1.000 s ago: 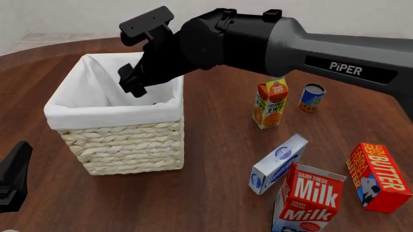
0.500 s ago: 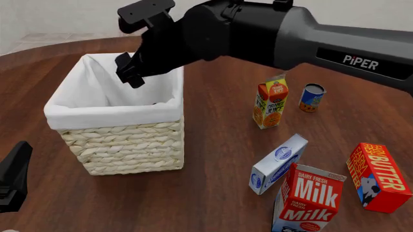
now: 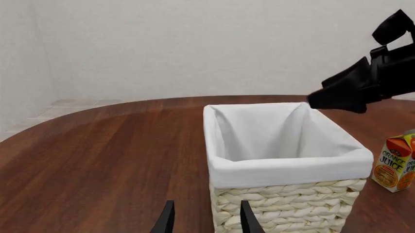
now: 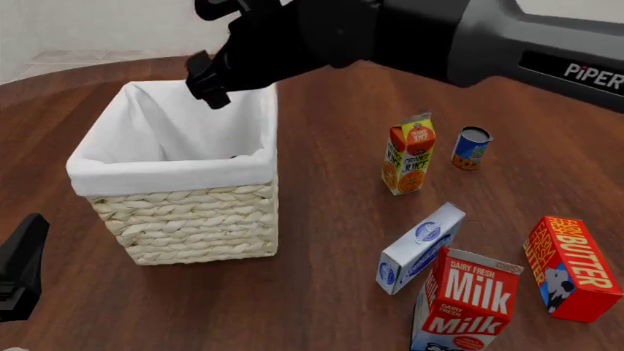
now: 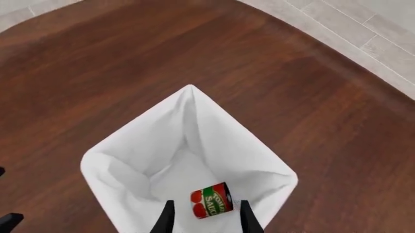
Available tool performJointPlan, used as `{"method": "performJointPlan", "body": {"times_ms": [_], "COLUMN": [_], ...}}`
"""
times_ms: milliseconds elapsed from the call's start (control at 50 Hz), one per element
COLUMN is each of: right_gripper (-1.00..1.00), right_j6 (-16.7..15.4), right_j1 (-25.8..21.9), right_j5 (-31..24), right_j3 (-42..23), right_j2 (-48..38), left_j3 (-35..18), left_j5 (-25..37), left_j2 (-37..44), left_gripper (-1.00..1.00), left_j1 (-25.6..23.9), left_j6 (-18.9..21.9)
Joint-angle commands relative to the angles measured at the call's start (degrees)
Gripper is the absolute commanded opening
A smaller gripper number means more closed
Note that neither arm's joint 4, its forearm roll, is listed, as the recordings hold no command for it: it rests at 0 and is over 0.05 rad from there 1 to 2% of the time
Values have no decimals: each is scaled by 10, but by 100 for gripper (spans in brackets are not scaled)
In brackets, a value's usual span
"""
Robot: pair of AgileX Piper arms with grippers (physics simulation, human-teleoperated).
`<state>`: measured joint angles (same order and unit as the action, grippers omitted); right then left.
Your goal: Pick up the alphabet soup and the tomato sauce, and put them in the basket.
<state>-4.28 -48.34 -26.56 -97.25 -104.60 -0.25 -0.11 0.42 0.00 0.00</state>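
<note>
The basket [image 4: 175,179], pale wicker with a white lining, stands at the left of the table. The tomato sauce can [image 5: 211,200] lies on its side on the basket's floor, seen from above in the right wrist view. My right gripper [image 4: 207,82] hangs open and empty above the basket's far right rim; it also shows in the left wrist view [image 3: 350,94]. The alphabet soup can [image 4: 472,148] stands upright at the right, beyond the orange juice carton [image 4: 408,153]. My left gripper [image 3: 206,216] is open and empty, low at the near left [image 4: 20,278], short of the basket [image 3: 285,167].
A small blue-and-white carton [image 4: 421,247] lies tilted, a red milk carton [image 4: 466,300] stands at the near right and a red butter box [image 4: 571,267] beside it. The orange juice carton also shows in the left wrist view [image 3: 393,165]. The right arm spans above the table's far right.
My right gripper has risen from inside the basket's mouth to above its far rim. The left arm and the things on the table have not moved.
</note>
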Motion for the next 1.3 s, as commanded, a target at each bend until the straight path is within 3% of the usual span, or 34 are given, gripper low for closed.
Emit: {"method": "performJointPlan", "body": {"times_ms": [20, 1300], "right_gripper": [100, 100], "right_j6": [-1, 23], "right_j1": [11, 111], "right_j5": [1, 44], "right_j3": [10, 89], "right_j2": [19, 71], "left_j3": [0, 0], "left_j5": [0, 0], "left_j2": [0, 0], "left_gripper": [100, 100], "left_j1": [0, 0], "left_j6": [0, 0]}}
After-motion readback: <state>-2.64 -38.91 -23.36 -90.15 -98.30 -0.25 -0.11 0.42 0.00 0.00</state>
